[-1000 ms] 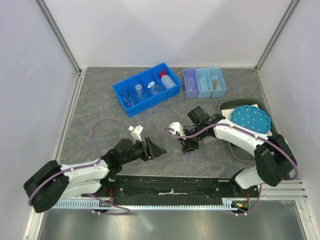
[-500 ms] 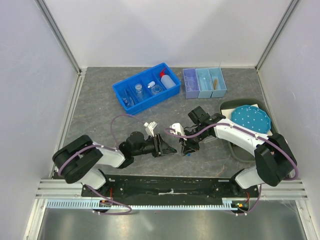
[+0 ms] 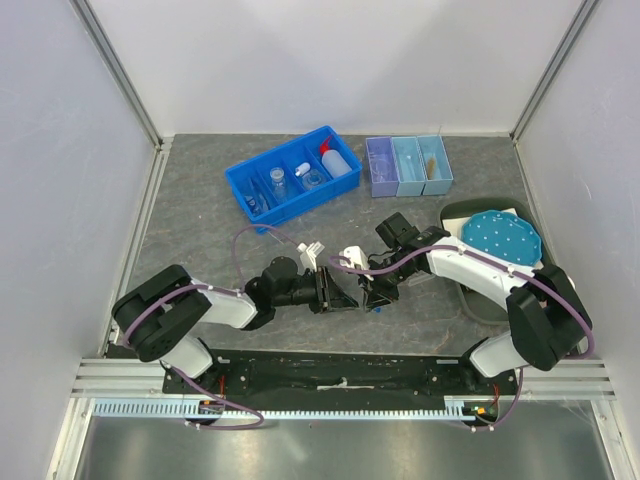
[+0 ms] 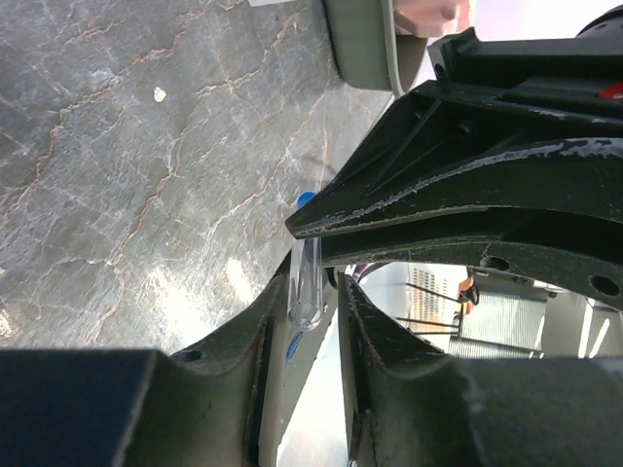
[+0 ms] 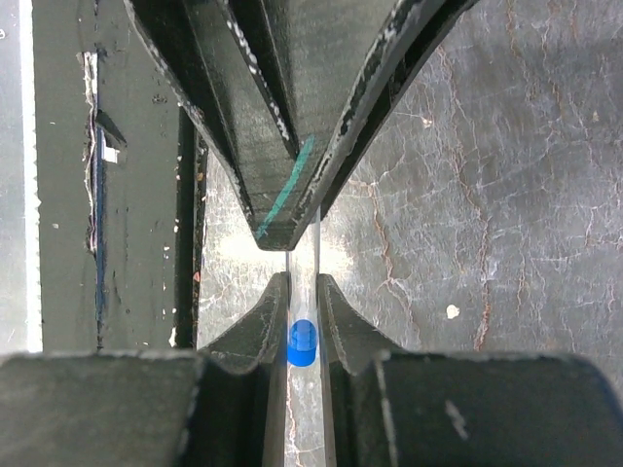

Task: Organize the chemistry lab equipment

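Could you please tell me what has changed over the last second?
The left gripper swung right until its jaws flank the tube held by the right gripper; whether they grip is unclear. The right gripper, blue bin and plate stayed put.

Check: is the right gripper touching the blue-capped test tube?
Touching. Right wrist view: the right gripper clamps the blue-capped test tube at its cap, both sides, no gap.

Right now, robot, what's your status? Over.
Right tool shut on blue-capped test tube, cap end. Left tool straddling clear end, grip unclear. Nothing blocking the handover.
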